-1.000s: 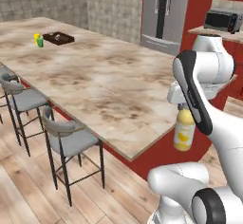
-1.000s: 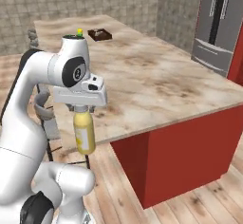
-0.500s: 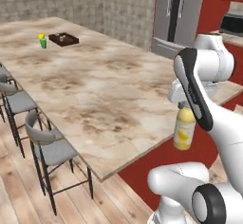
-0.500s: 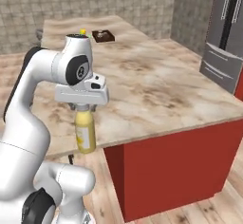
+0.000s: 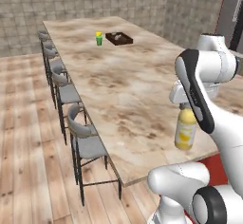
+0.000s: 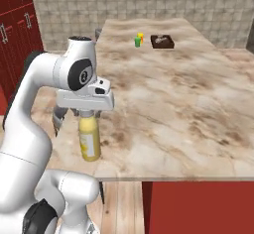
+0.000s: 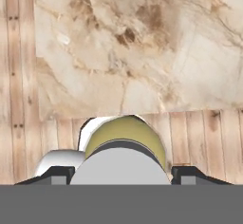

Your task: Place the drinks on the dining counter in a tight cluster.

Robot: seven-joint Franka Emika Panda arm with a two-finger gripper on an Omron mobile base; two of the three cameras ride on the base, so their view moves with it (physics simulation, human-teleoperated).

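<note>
While hanging off the near corner of the tabletop (image 5: 118,95), juice bottle (image 5: 185,129) held upright in gripper (image 6: 87,113), clamped around the pale cap and neck from above, jaws spread fairly wide around it. Bottle body dangling free below the hand, at the tabletop edge level and not yet over the marble in the hand view (wood floor directly under it there, marble edge just ahead). Bottle seen in hand view as round yellow shoulder under the cap (image 7: 126,140), finger tips (image 7: 57,173) flanking it.

Handling guess: rigid plastic, smooth and a bit slippery, moderately heavy if full, stout so stable once stood down. Top grip at the neck fine for carrying but lets body swing; best kept vertical, set down flat on base, released only when resting. Not fragile-looking.

Far down the tabletop: two small items, one green and one yellow, and dark tray (image 5: 119,38) just beside them, well apart from the bottle. Grey stools (image 5: 80,133) lined along one side. Other two drinks are probably those two small items on the marble.
</note>
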